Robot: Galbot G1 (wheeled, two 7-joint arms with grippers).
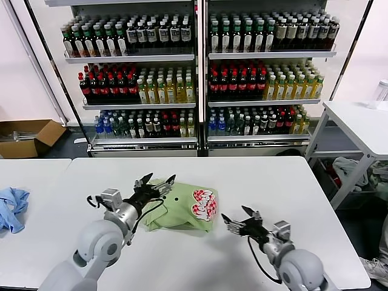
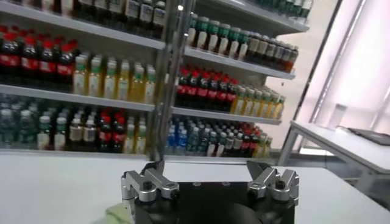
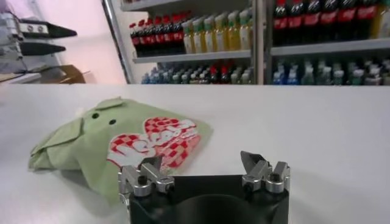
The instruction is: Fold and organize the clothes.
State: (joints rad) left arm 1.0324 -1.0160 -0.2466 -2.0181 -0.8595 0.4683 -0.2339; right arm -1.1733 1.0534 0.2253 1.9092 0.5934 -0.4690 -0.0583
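Polo shirt (image 1: 182, 205): soft light green cloth, matt, creased, red-and-white print. Tabletop (image 1: 260, 182): smooth white, faint sheen. Left claw (image 1: 156, 184): bare metal knuckles on black matt housing, fingers spread above shirt. Right claw (image 1: 242, 220): same metal and black finish, fingers spread above tabletop. Blue cloth (image 1: 12, 208): soft, crumpled. Box (image 1: 27, 137): brown cardboard. Shelved bottles (image 1: 145, 85): glossy

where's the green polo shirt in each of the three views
Head view: the green polo shirt lies folded on the white table, centre, under the left tool.
Left wrist view: only a green sliver beside the tool's base.
Right wrist view: beyond the right tool, graphic facing up.
Shared landmark: the drinks shelves.
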